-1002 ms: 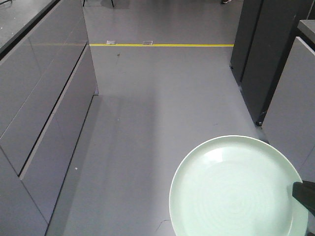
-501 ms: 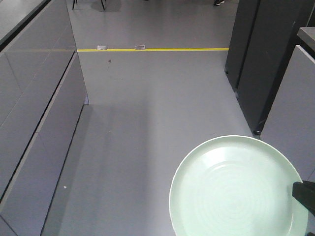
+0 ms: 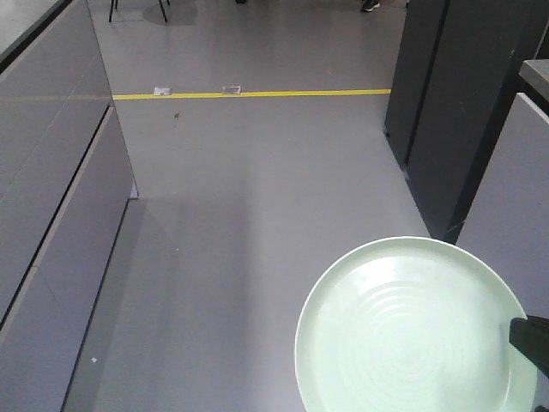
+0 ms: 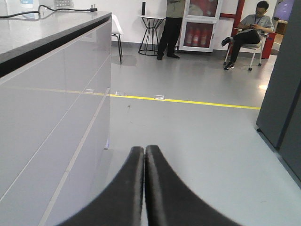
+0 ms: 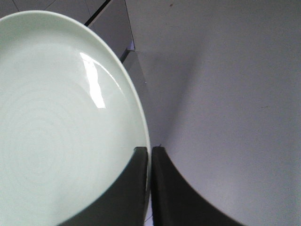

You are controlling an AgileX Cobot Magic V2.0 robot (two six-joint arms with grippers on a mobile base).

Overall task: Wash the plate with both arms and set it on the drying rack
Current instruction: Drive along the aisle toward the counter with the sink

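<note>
Pale green plate (image 3: 412,330) at lower right, cut off by the bottom edge, a black claw (image 3: 530,340) touching its right rim. Beneath, grey floor (image 3: 257,215) crossed by a yellow line (image 3: 257,93); grey cabinet fronts (image 3: 51,197) at left, dark panels (image 3: 446,103) at right.

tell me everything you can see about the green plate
The plate is round, pale mint green and glossy, ceramic by its look, with a thin raised rim and faint concentric rings in its well. It looks empty and clean, with a bright glare streak in the right wrist view. It is held face up, tilted toward the front camera, in the air above the grey floor, its near edge cut off by the front view. Only the right gripper touches it, black fingers pinched on the rim.
</note>
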